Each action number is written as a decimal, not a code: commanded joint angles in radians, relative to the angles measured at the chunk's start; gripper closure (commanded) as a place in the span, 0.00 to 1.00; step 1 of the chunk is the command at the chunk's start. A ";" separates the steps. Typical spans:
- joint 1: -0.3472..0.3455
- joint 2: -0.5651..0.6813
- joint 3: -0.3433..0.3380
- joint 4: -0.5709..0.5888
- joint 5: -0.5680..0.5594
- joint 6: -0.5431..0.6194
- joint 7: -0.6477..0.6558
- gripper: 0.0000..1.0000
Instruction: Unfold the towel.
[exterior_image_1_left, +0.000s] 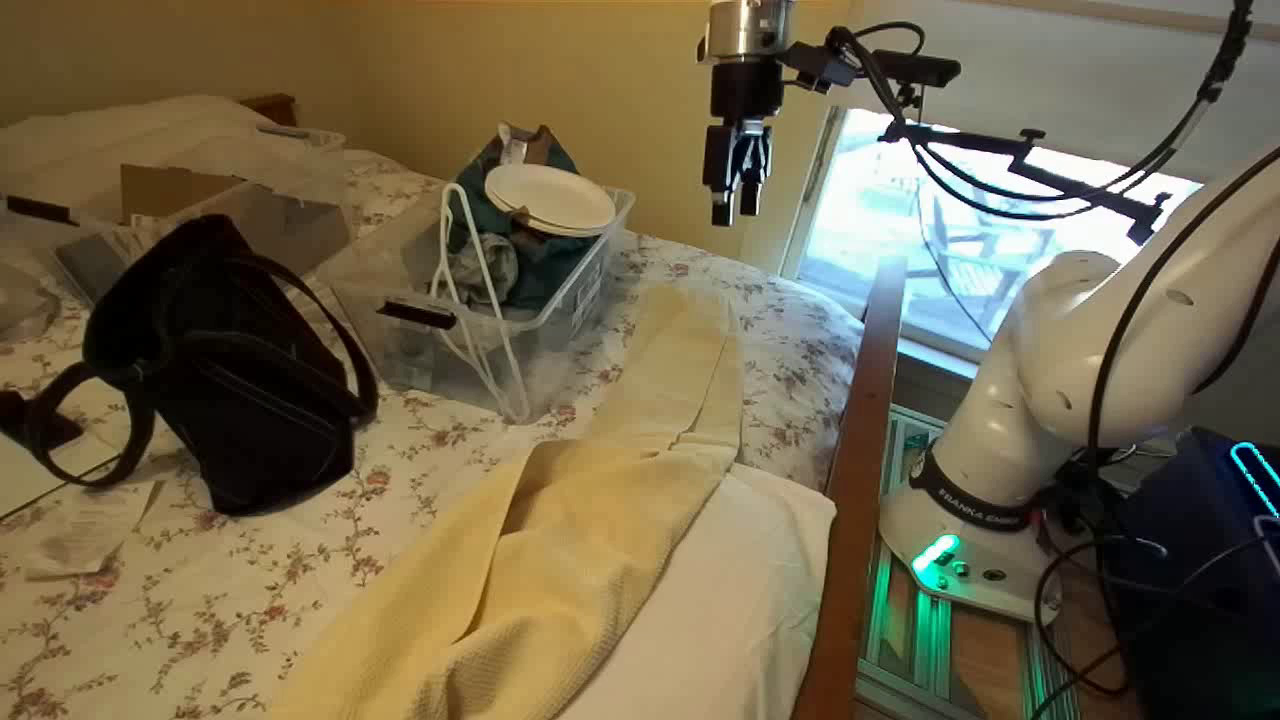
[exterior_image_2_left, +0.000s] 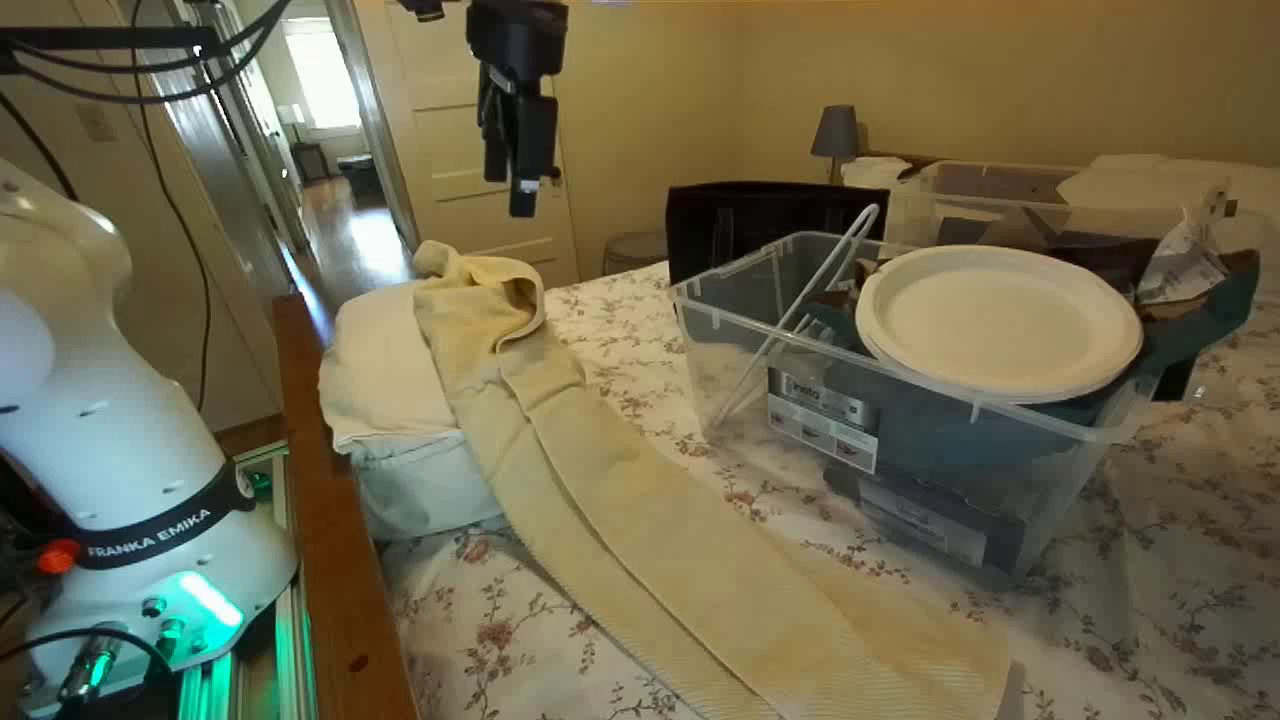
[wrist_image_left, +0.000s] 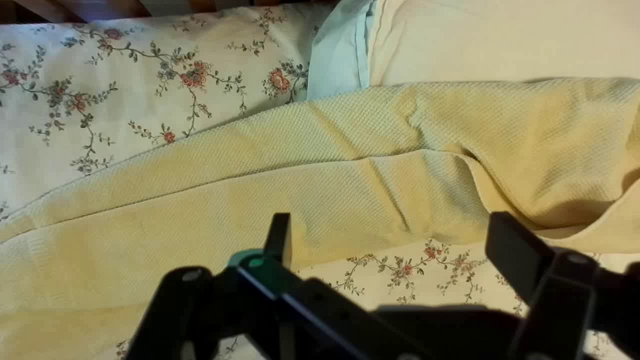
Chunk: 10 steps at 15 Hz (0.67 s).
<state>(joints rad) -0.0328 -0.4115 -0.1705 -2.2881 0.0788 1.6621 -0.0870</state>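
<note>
The towel (exterior_image_1_left: 590, 520) is a long pale-yellow cloth lying in lengthwise folds on the bed. It also shows in an exterior view (exterior_image_2_left: 620, 520), where its far end is bunched into a raised, curled loop. In the wrist view the towel (wrist_image_left: 240, 200) runs from lower left to right, with a long fold edge along its middle and a raised, open fold at the right. My gripper (exterior_image_1_left: 735, 203) hangs well above the bed; it also shows in an exterior view (exterior_image_2_left: 508, 190). In the wrist view the gripper (wrist_image_left: 392, 220) is open, with nothing between its fingers.
A clear plastic bin (exterior_image_1_left: 590, 300) with paper plates (exterior_image_2_left: 1000, 320) and a white hanger (exterior_image_2_left: 790, 330) stands beside the towel. A black bag (exterior_image_1_left: 250, 380) lies farther over. A folded white sheet (exterior_image_1_left: 750, 560) lies partly under the towel, by the wooden bed rail (exterior_image_1_left: 850, 520).
</note>
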 joint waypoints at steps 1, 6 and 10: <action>-0.022 0.002 0.018 0.002 0.006 -0.003 -0.007 0.00; 0.014 0.007 0.042 0.005 0.014 0.039 -0.059 0.00; 0.131 0.049 0.153 0.011 0.106 0.118 -0.109 0.00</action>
<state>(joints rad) 0.0269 -0.4046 -0.0916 -2.2881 0.1132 1.7268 -0.1660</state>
